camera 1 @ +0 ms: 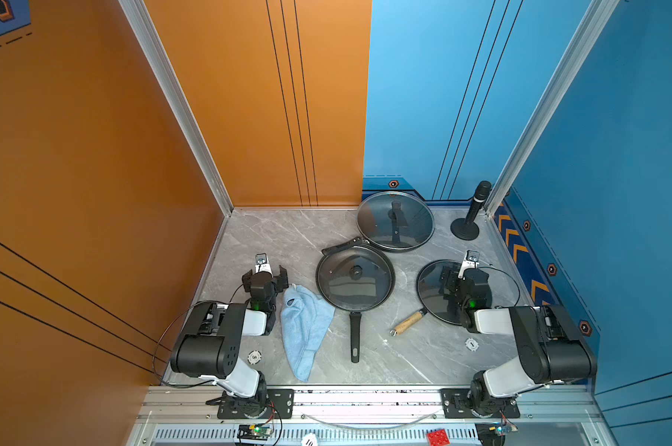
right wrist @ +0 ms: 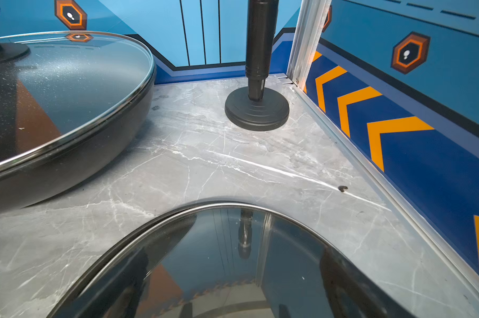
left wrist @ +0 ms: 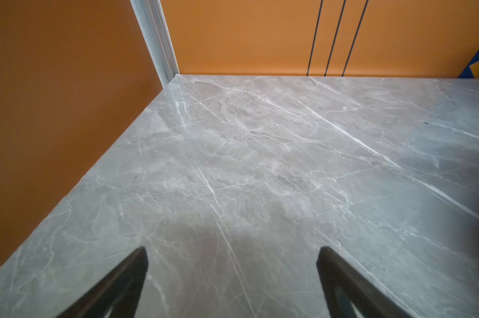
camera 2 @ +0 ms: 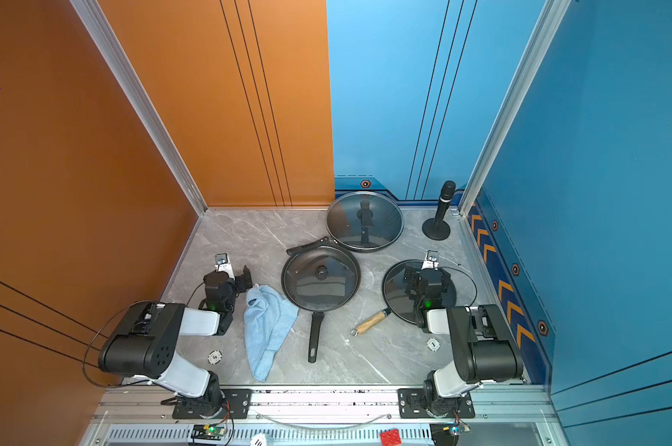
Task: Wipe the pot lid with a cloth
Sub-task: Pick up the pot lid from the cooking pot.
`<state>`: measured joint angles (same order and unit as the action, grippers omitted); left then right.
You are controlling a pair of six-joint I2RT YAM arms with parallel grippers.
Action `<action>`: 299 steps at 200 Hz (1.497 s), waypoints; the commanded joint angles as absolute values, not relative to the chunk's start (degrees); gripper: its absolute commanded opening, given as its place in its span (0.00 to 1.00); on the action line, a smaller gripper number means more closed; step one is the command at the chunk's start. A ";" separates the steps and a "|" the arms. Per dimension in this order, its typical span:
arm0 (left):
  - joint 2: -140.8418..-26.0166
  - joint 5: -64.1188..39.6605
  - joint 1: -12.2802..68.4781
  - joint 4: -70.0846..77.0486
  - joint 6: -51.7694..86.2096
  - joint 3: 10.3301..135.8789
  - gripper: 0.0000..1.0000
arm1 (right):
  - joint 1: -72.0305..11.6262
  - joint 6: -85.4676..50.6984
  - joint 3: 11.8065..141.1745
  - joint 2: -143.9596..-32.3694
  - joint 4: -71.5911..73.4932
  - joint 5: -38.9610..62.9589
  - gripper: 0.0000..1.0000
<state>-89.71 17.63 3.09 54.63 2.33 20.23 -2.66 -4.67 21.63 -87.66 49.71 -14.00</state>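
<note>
Beside the frying pan on the bench, the cloth lies crumpled, next to the left fingers, which stand wide apart over bare marble. The right fingers hover above a glass pot lid, seemingly spread and empty, though reflections blur them.

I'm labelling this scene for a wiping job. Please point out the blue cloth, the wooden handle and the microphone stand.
Cloth (camera 1: 305,328): in a top view, middle of the fabric.
Wooden handle (camera 1: 408,321): in a top view, halfway along its length.
Microphone stand (right wrist: 257,115): right wrist view, top of its round base.
</note>
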 commanded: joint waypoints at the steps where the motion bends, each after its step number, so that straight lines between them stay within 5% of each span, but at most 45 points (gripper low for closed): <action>1: -89.68 18.69 3.52 55.28 1.25 20.61 0.98 | -2.46 -4.23 21.38 -87.72 50.37 -13.35 1.00; 208: -89.50 18.57 3.52 55.37 1.22 20.57 0.98 | -2.78 -3.96 21.45 -87.80 50.36 -13.71 1.00; 232: -83.11 22.03 5.00 46.11 0.18 23.12 0.98 | -2.57 -3.95 21.66 -87.51 50.37 -12.97 1.00; 269: -67.42 23.20 7.91 25.77 -4.88 32.05 0.98 | -2.23 -7.31 41.34 -78.82 11.51 -12.80 1.00; 299: -61.77 23.71 12.79 6.28 -2.66 47.77 0.98 | -2.59 -14.75 52.28 -73.42 -0.68 -3.14 1.00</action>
<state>-65.06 21.80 9.08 25.10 -2.98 36.36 -2.44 -7.20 44.45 -78.83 16.80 -10.20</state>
